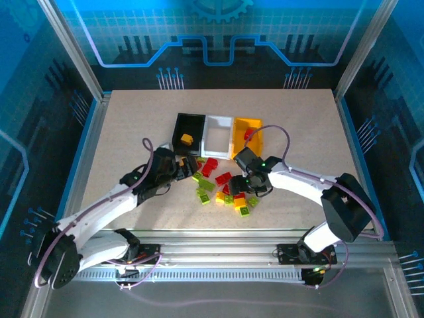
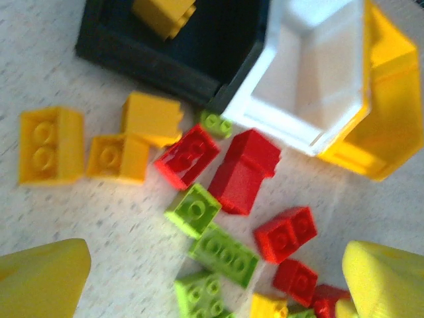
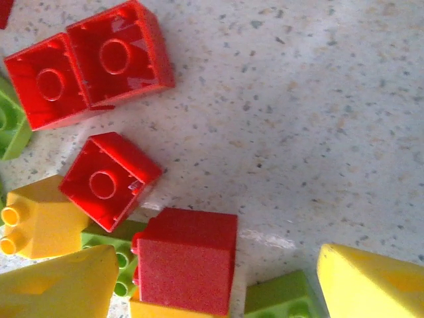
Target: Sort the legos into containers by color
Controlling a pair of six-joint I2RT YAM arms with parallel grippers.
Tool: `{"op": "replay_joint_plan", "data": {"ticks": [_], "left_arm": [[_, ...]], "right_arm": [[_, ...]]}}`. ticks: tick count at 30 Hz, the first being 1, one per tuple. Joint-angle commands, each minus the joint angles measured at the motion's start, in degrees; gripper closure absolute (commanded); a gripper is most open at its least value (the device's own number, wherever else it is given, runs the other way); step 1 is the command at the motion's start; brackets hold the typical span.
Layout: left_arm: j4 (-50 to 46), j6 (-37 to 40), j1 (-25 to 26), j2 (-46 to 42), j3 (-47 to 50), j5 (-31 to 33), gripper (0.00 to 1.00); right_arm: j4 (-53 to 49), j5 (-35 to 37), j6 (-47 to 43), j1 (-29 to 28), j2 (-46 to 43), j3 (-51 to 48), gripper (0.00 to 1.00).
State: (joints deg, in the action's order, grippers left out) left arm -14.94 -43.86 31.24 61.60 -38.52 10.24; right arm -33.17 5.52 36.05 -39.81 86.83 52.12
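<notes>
L hand [image 2: 215, 278] wide open, empty, above legos [image 1: 222, 189] at bench [image 1: 126, 126] ctr. R hand [image 3: 212, 278] apart, red brick [image 3: 185, 258] btwn fingers [image 3: 59, 285], not clamped. Bins [image 1: 218, 118] just beyond, toward far edge.

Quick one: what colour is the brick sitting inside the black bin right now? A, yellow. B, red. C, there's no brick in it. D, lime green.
A: a single yellow brick lies on the floor of the black bin, and the left wrist view shows it there too.
</notes>
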Motion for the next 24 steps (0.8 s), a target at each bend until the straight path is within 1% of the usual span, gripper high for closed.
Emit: {"op": "replay_joint_plan", "data": {"ticks": [1,3,6,10,12,15,20,24], "left_arm": [[-2.63,-1.85,0.07,-4.08,1.29,0.93,0.01],[-3.54,-2.16,0.04,-5.23,2.0,1.48,0.01],[-3.61,-2.62,-0.01,-5.62,2.64,1.89,0.01],[-3.21,-3.25,0.0,-4.74,2.66,1.94,0.01],[-2.93,-3.16,-0.02,-4.41,2.75,2.22,0.01],[-2.83,-3.6,-0.03,-4.04,2.93,2.59,0.01],[-3.69,-3.32,-0.01,-3.66,2.66,2.98,0.01],[-4.48,-3.08,-0.03,-3.94,2.66,3.56,0.01]], "right_arm": [[-4.78,2.68,2.05,-0.78,-3.84,-2.81,0.21],[-6.14,1.45,1.93,-1.5,-6.22,-4.61,0.23],[-9.1,-0.48,2.07,-4.71,-8.67,-5.67,0.24],[-13.13,-1.18,4.37,-10.31,-9.75,-6.65,0.24],[-12.91,-1.77,5.58,-11.55,-9.38,-7.51,0.26],[-10.87,-1.57,6.5,-11.73,-7.67,-7.71,0.3],[-7.85,-1.32,5.65,-11.87,-2.22,-5.78,0.32],[-6.68,-0.68,4.95,-11.8,1.06,-4.24,0.37]]}}
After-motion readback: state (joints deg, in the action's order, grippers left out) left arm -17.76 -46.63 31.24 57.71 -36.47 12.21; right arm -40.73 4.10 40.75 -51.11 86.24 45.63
